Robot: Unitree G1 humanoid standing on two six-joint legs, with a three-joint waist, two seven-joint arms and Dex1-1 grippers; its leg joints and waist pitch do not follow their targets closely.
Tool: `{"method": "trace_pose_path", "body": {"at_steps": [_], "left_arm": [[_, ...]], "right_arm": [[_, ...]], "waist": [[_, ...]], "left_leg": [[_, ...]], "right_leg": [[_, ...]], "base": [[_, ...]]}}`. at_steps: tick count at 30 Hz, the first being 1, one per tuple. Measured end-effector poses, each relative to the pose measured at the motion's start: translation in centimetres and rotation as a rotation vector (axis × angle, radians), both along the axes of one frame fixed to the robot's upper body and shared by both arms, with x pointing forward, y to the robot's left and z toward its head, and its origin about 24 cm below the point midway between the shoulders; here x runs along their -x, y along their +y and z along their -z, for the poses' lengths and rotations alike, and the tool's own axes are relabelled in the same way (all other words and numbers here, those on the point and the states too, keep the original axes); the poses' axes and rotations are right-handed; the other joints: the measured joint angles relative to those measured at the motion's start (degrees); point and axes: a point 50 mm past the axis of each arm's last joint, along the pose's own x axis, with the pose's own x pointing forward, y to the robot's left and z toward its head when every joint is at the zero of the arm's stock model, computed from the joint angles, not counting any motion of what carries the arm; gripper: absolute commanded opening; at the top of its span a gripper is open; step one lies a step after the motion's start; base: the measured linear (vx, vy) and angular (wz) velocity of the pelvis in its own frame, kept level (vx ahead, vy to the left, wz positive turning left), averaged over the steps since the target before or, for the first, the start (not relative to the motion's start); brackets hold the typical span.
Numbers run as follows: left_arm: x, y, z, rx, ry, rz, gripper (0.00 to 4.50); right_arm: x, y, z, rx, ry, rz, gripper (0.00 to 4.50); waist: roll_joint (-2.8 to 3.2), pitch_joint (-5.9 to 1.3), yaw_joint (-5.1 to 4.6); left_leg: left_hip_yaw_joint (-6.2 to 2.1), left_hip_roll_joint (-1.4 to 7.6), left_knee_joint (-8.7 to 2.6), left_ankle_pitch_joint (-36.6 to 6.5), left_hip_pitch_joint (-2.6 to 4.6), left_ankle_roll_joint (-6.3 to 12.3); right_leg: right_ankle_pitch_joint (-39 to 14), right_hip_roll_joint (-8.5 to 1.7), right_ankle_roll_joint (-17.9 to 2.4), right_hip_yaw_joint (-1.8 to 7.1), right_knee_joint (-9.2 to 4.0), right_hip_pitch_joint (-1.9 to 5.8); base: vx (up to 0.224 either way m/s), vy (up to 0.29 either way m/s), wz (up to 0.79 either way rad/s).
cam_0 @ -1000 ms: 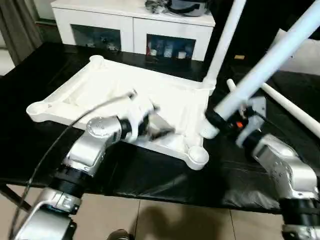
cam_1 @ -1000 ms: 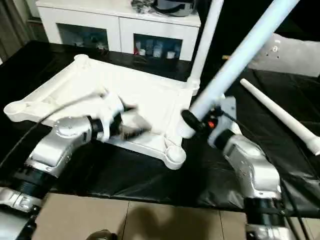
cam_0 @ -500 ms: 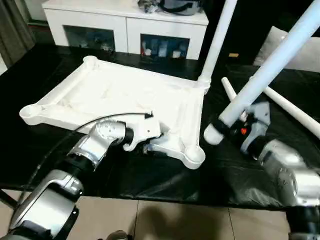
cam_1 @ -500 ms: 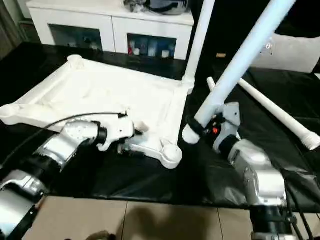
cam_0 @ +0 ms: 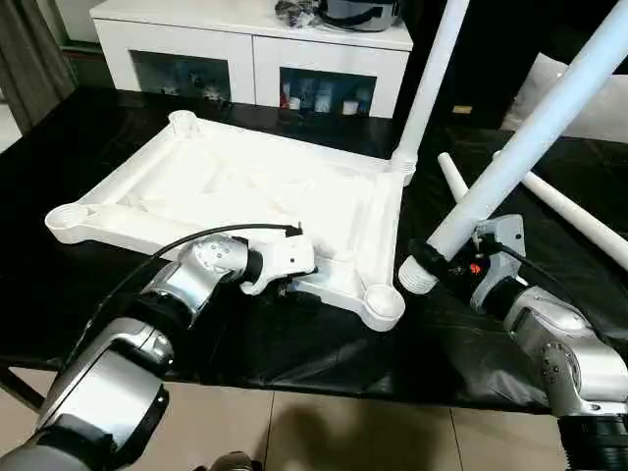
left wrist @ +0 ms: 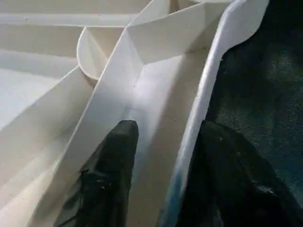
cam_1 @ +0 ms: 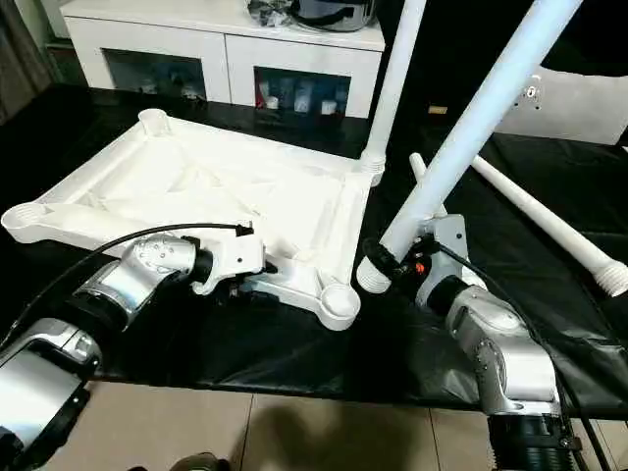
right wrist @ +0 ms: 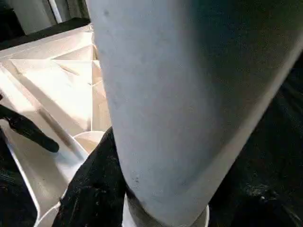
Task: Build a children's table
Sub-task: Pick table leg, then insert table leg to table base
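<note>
With the left gripper (left wrist: 156,175) straddling the near rim of the upturned white ribbed plastic table top (cam_0: 245,182) and the right gripper (cam_0: 446,263) clamped on a long tapered white plastic leg (cam_0: 535,128) held tilted beside the near right corner socket (cam_0: 381,302), a skewed entry could jam the leg or shove the top along the black-covered work surface (cam_0: 294,343).

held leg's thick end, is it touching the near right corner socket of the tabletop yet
Apart. The left eye view shows dark cloth between the held leg in the right gripper and the corner socket.

Smooth glossy white plastic table top (cam_0: 245,186), matt plastic leg (cam_0: 520,147), crinkled shiny black sheet (cam_0: 294,343)
</note>
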Motion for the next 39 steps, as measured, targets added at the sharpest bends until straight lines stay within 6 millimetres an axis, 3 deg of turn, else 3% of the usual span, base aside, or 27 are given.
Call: {"method": "trace_pose_path", "body": {"at_steps": [15, 26, 34, 39], "left_arm": [[-0.3, 0.7, -0.6, -0.145, 0.127, 0.082, 1.06], [-0.2, 0.5, -0.9, -0.153, 0.222, 0.09, 0.3], [-0.6, 0.0, -0.5, -0.057, 0.232, -0.135, 0.1], [-0.3, -0.3, -0.2, -0.019, 0.215, -0.255, 0.03]], "right_arm": [[0.1, 0.2, -0.3, 0.027, -0.025, -0.028, 1.89], [-0.5, 0.8, -0.4, 0.041, -0.036, -0.052, 1.89], [-0.6, 1.4, -0.3, 0.04, -0.036, -0.074, 1.89], [-0.6, 1.4, -0.3, 0.04, -0.036, -0.074, 1.89]], "waist": [[0.11, -0.03, -0.07], [0.06, -0.01, -0.53], [0.13, -0.05, -1.94], [0.5, -0.28, -1.86]], "left_leg": [[0.01, 0.01, -0.06, 0.0, 0.08, 0.0], [0.13, 0.0, -0.11, -0.01, 0.11, 0.01], [0.23, 0.0, -0.19, -0.01, 0.32, 0.01], [0.28, -0.01, -0.39, -0.01, 0.49, 0.01]], "right_leg": [[-0.02, 0.0, 0.02, 0.01, -0.04, 0.02], [-0.06, 0.0, 0.01, 0.08, -0.09, 0.01], [-0.06, 0.01, 0.01, 0.21, -0.07, 0.03], [-0.11, 0.01, 0.07, 0.23, -0.1, 0.09]], "base": [[0.0, 0.0, 0.0], [0.0, 0.0, 0.0], [0.0, 0.0, 0.0], [0.0, 0.0, 0.0]]}}
